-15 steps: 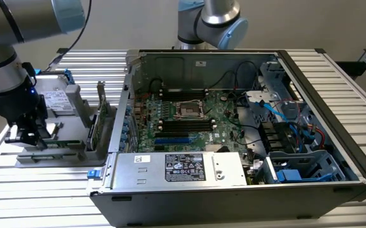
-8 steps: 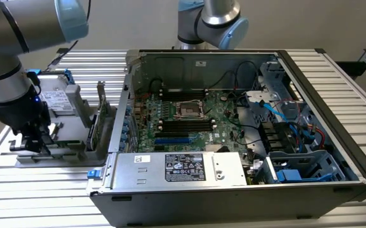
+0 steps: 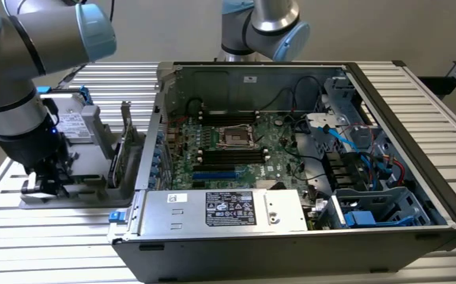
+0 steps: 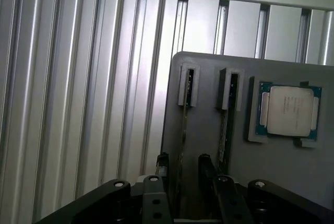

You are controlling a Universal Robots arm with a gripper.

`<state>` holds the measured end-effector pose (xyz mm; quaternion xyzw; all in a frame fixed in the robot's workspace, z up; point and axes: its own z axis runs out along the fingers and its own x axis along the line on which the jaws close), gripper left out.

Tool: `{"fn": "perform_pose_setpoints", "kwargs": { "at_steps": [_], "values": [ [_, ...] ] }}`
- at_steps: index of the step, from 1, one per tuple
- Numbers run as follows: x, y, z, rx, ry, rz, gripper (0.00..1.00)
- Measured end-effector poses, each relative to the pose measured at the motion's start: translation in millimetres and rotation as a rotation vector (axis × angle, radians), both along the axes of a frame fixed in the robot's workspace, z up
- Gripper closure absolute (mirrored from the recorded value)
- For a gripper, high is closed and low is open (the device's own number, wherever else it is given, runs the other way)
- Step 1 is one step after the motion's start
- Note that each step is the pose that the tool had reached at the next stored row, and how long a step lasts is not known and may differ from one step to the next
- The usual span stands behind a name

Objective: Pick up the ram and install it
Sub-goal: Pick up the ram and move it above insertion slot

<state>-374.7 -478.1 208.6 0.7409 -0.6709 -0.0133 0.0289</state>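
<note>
Here, the gripper (image 4: 183,172) hangs over the grey tray (image 4: 203,78), which in the exterior view lies at about eight o'clock of the open computer case (image 3: 405,100). Its fingers (image 4: 163,164) stand apart, one on each side of the ram (image 4: 183,125), a thin green stick set on edge in a slotted holder. No contact with it can be made out, so nothing is held. A second stick (image 4: 223,130) stands just beside the first, between it and the square silver processor (image 4: 290,112), which sits in its own recess of the tray.

Judged handling: the ram is light and stiff, but thin and fragile, and its contact edge is best left untouched. The sensible hold is across the two flat faces, near the middle of the free edge and square to it, so that the stick does not tilt in the holder. The smooth faces may slip under a weak grip. Dark memory slots (image 3: 232,155) lie on the motherboard (image 3: 279,133), near the case's centre.
</note>
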Motion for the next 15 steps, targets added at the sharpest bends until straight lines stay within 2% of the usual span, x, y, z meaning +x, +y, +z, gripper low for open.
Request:
{"fn": "perform_pose_setpoints", "kwargs": {
  "at_steps": [10, 15],
  "values": [
    [0.1, -0.2, -17.4, -0.0004, -0.0001, 0.005, 0.64],
    [0.2, -0.1, -18.2, -0.0005, -0.0001, 0.005, 0.64]
  ]
}}
